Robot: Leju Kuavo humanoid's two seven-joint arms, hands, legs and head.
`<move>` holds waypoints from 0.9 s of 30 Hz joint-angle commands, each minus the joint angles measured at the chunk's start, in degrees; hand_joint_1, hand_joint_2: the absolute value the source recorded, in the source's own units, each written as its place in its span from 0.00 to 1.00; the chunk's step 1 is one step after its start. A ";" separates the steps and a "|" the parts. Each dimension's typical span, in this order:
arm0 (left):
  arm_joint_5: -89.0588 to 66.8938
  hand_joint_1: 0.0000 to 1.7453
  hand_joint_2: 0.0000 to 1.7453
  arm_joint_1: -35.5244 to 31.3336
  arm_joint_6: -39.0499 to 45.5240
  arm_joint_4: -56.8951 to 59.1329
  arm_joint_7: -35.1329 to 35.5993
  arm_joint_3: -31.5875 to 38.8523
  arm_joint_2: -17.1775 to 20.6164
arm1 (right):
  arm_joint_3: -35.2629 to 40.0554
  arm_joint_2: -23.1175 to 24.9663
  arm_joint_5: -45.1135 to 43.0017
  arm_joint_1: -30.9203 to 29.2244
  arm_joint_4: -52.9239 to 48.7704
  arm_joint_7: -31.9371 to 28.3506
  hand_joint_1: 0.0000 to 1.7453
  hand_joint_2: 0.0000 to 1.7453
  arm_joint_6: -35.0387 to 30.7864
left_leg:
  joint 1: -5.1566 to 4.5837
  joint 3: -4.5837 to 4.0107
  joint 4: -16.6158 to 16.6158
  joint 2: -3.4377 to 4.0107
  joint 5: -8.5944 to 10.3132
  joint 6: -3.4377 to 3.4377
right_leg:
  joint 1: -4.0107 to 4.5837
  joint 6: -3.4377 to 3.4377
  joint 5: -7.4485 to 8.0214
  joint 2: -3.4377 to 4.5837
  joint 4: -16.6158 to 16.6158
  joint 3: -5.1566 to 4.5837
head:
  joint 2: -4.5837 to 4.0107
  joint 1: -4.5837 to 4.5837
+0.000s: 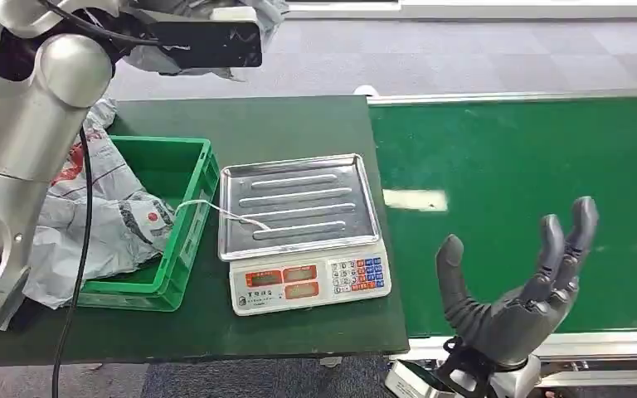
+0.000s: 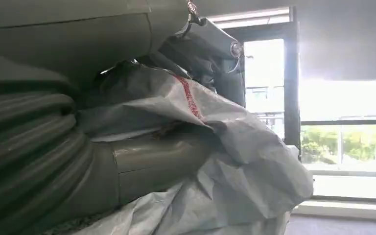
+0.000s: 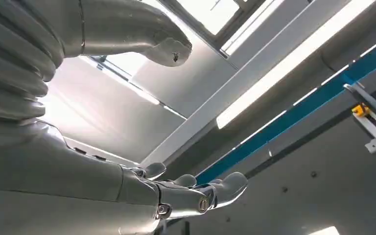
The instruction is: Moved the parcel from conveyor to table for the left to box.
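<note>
We see the grey parcel [image 2: 210,147] with unreadable red print gripped in the raised left hand [image 2: 127,161], high above the desk [image 1: 299,124]. Two more grey bags [image 1: 108,224] spill from one green box [image 1: 178,170]. One scale [image 1: 303,232] sits beside it. Our right hand [image 1: 518,286] hovers over the conveyor [image 1: 531,157], fingers spread and empty.

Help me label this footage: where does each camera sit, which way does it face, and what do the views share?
Head view: high on the body, looking down at the scale, green crate and conveyor; both arms show, right hand open.
Left wrist view: behind the left hand, facing windows; it grips a grey parcel.
Right wrist view: behind the right hand, tilted up toward the ceiling.
Shared: head and left wrist views both show the parcel.
</note>
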 commanded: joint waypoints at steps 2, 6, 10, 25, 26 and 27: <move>-0.95 1.00 1.00 4.71 1.35 13.27 -3.99 -1.90 10.21 | -3.67 0.28 -0.98 1.78 -4.99 -0.02 0.00 1.00 -0.02 | -0.07 0.23 -0.16 0.14 -0.01 0.01 | -0.06 -0.03 0.00 0.17 -0.08 0.14 | 0.00 0.00; 1.41 1.00 1.00 23.69 10.45 23.12 -11.90 2.12 17.27 | -4.62 0.51 -1.16 4.49 -7.09 -0.02 0.00 1.00 -0.02 | -0.19 0.47 -0.41 0.47 -0.08 0.00 | -0.25 -0.04 0.01 0.47 -0.10 0.33 | 0.00 0.02; 2.15 1.00 1.00 39.48 20.23 32.39 -15.84 7.11 15.43 | -5.34 -0.35 0.73 5.74 -5.46 -0.02 0.00 1.00 -0.02 | -0.28 1.64 -0.98 1.27 -0.18 -0.16 | -0.33 -0.17 0.05 1.31 -0.37 0.92 | 0.00 -0.09; 0.16 0.42 1.00 45.67 21.76 32.91 -14.15 13.23 14.81 | -5.77 0.06 0.94 4.22 -4.45 -0.02 0.00 1.00 -0.02 | -0.09 0.79 -0.62 0.81 -0.23 -0.27 | -0.11 -0.29 -0.14 0.87 -0.14 0.32 | 0.00 -0.02; 0.16 0.42 1.00 45.67 21.76 32.91 -14.15 13.23 14.81 | -5.77 0.06 0.94 4.22 -4.45 -0.02 0.00 1.00 -0.02 | -0.11 0.82 -0.58 0.93 -0.39 -0.35 | -0.13 -0.31 -0.20 0.98 -0.08 0.40 | 0.00 0.02; 0.16 0.42 1.00 45.67 21.76 32.91 -14.15 13.23 14.81 | -5.77 0.06 0.94 4.22 -4.45 -0.02 0.00 1.00 -0.02 | -0.10 0.83 -0.61 0.94 -0.38 -0.35 | -0.12 -0.32 -0.18 0.99 -0.11 0.41 | 0.00 0.02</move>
